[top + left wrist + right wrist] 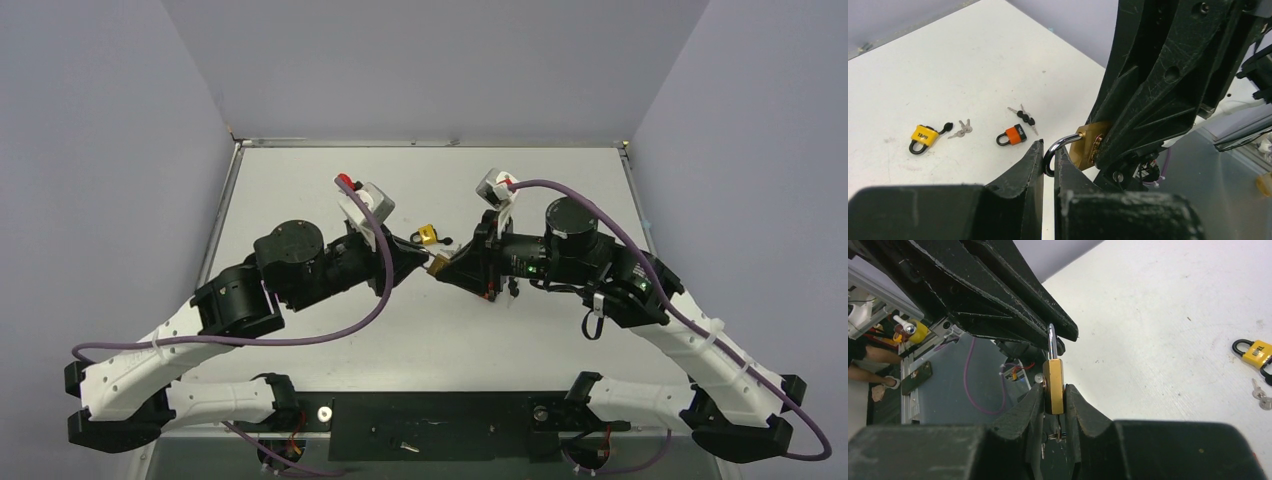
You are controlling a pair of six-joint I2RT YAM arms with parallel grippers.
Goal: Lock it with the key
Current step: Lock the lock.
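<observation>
A brass padlock [437, 266] is held in the air between both grippers over the middle of the table. My right gripper [1054, 390] is shut on its brass body [1053, 385], with the silver shackle [1051, 340] pointing away. The small silver key [1057, 432] with its ring sticks out of the bottom of the body, between my right fingers. My left gripper [1049, 152] is shut on the shackle's bend [1055, 150], and the brass body [1088, 145] shows just beyond it. In the top view the left gripper [425, 258] and right gripper [448, 268] meet tip to tip.
A yellow padlock [924, 137] with a black shackle lies on the table with small keys [962, 129] beside it. An orange padlock [1012, 135] and black-headed keys [1024, 116] lie nearby. The yellow padlock also shows in the top view [428, 236] and the right wrist view [1255, 351].
</observation>
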